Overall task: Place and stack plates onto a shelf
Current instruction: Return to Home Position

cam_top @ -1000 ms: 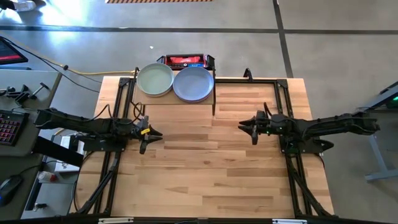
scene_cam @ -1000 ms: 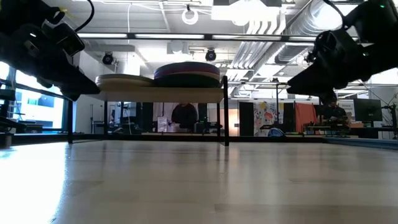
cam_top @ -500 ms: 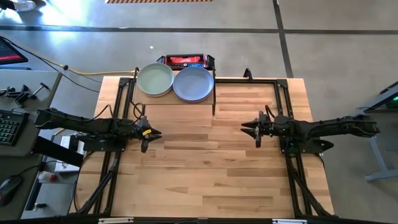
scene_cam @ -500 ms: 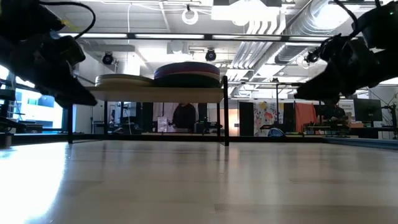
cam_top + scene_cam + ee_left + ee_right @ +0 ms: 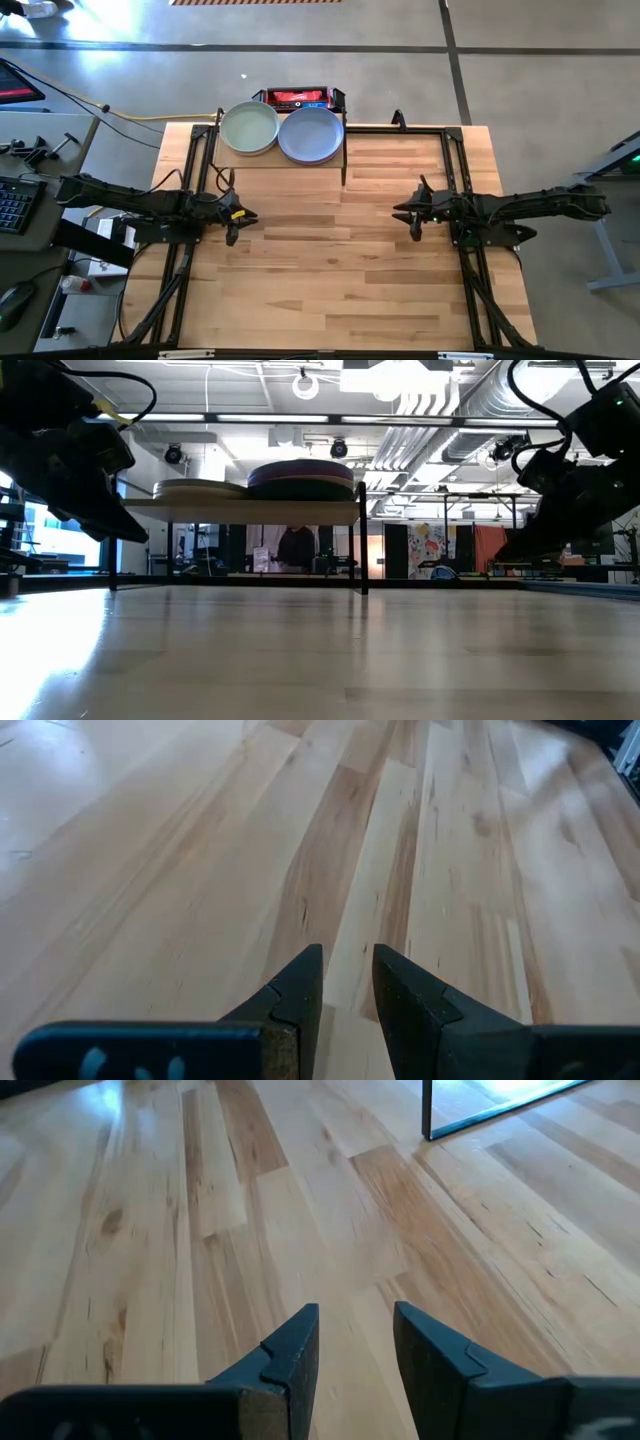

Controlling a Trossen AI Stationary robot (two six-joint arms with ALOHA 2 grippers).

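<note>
Grey concrete floor (image 5: pixel 540 70) is stretching out on every side — light is glaring off it. Silver ducts (image 5: pixel 440 395) are running along the ceiling (image 5: pixel 230 385) (a person (image 5: pixel 297 547) is standing far back), and daylight is coming through a window (image 5: pixel 25 542).

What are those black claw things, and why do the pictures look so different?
They are two robot arms at a wooden table. One camera looks down from above, one peeks across at table height, one sits on each wrist. The left gripper and the right gripper hover over bare wood, fingers slightly apart, holding nothing. On a small shelf at the far edge stand two stacks of plates: a green plate tops one, a bluish plate the other.
</note>
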